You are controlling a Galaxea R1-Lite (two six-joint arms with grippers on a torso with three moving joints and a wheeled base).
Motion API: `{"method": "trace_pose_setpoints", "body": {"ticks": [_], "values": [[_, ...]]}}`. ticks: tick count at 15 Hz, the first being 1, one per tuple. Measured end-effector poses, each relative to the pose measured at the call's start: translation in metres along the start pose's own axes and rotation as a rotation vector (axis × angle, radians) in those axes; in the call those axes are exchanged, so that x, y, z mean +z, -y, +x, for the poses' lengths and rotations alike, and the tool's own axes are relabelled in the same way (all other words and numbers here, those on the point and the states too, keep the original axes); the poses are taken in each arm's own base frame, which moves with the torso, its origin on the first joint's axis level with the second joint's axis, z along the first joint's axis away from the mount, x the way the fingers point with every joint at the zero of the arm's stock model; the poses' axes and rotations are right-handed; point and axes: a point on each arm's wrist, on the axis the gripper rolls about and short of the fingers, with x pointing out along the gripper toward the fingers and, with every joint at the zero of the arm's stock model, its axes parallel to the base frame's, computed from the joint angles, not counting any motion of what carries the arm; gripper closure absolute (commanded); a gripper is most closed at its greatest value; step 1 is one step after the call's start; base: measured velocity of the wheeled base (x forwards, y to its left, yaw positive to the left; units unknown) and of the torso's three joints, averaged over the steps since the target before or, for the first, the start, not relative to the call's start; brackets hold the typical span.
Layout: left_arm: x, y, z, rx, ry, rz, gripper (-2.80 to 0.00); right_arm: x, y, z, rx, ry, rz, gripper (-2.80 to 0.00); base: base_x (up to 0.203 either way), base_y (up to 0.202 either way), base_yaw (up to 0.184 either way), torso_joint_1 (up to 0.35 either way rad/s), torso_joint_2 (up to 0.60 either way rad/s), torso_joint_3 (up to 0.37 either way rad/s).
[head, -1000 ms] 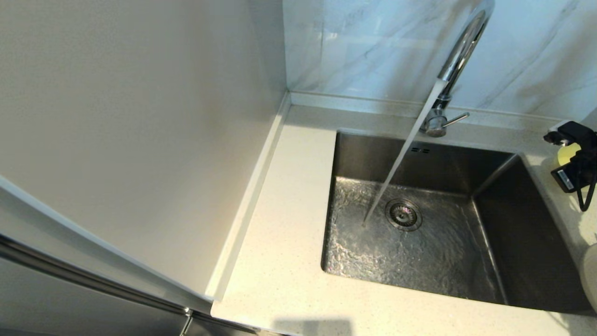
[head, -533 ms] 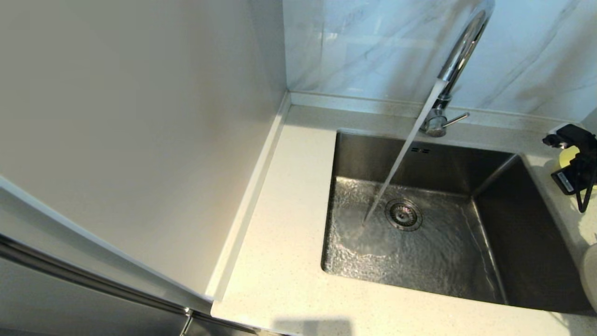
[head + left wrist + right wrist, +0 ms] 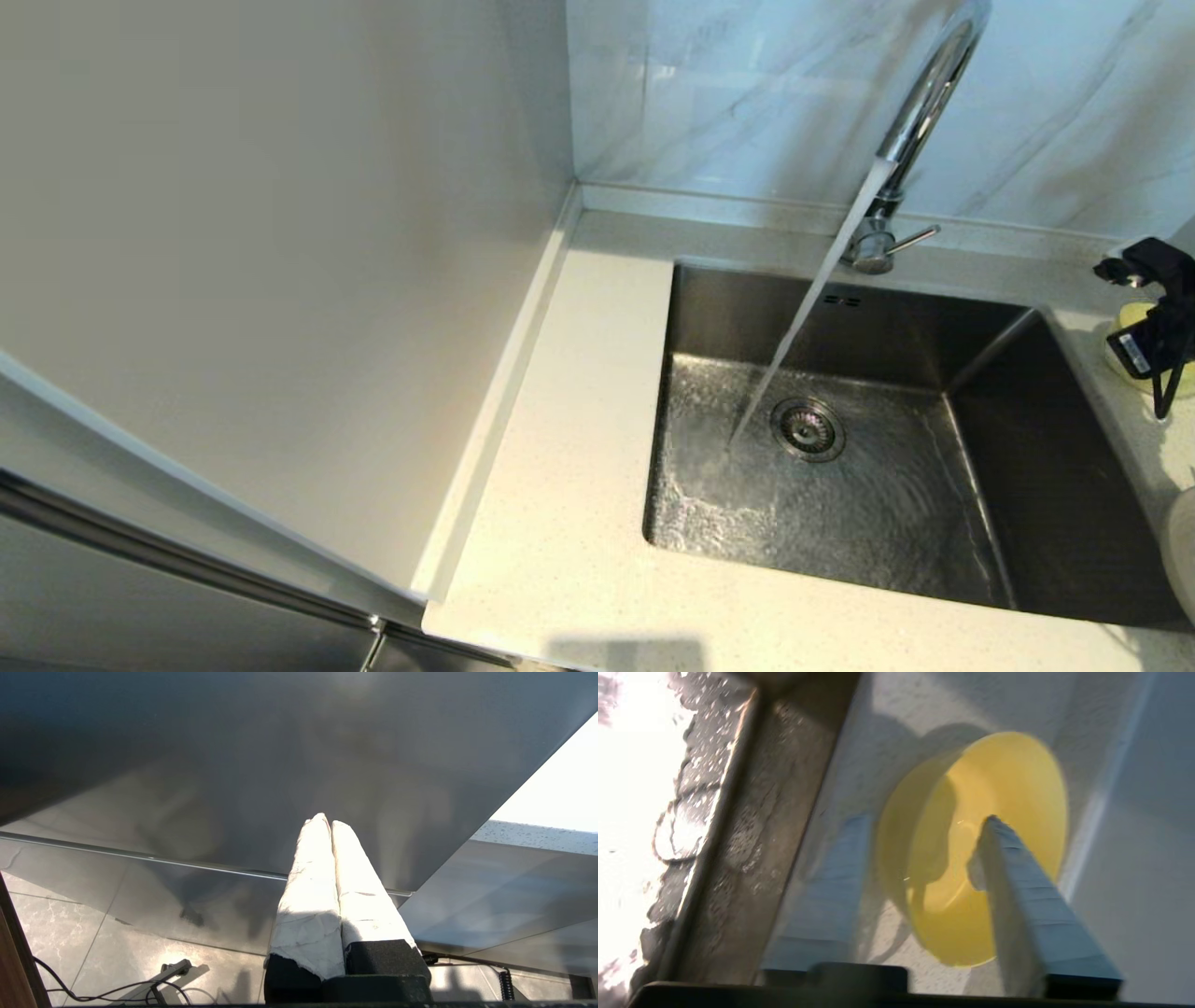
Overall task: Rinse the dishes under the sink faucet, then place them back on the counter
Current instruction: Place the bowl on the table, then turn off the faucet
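The small pale-yellow bowl (image 3: 999,858) sits on the speckled counter (image 3: 896,742) to the right of the sink (image 3: 1027,448); the head view shows it as a yellow patch (image 3: 1131,315) at the far right edge. My right gripper (image 3: 924,819) is open and straddles the bowl's wall, one finger (image 3: 1017,877) inside and the other outside, apart from it. Water streams from the chrome faucet (image 3: 920,103) into the basin beside the drain strainer (image 3: 808,429). Chopsticks are out of view. My left gripper (image 3: 325,820) is shut on nothing, parked higher than the counter.
A broad strip of counter (image 3: 569,467) runs left of the sink against a plain wall. The faucet's lever (image 3: 910,240) points right. A pale rounded shape (image 3: 1181,551) shows at the right edge; I cannot tell whether it is the plate.
My right gripper has moved slightly right and down with the bowl, which now sits lower by the counter. The water keeps running.
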Motion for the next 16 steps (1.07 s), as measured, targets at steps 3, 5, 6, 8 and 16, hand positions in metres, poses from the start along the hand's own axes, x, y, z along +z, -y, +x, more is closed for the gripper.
{"method": "trace_pose_setpoints", "body": {"ticks": [3,5,6,8,16], "values": [[0.000,0.000,0.000,0.000,0.000,0.000,0.00,0.005,0.005,-0.010,-0.001,0.042,0.002,-2.80,0.000,0.000,0.000,0.000,0.00,0.000],[0.000,0.000,0.000,0.000,0.000,0.000,0.00,0.008,0.011,-0.027,0.029,0.103,0.000,-2.80,0.000,0.000,0.000,0.000,0.00,0.000],[0.000,0.000,0.000,0.000,0.000,0.000,0.00,0.008,0.014,-0.039,0.046,0.134,0.000,-2.80,0.000,0.000,0.000,0.000,0.00,0.000],[0.000,0.000,0.000,0.000,0.000,0.000,0.00,0.002,0.011,-0.060,0.073,0.153,0.000,-2.80,0.000,0.000,0.000,0.000,0.00,0.000],[0.000,0.000,0.000,0.000,0.000,0.000,0.00,-0.014,-0.028,-0.116,0.145,0.141,0.066,0.00,0.000,0.000,0.000,0.000,0.00,0.000]]}}
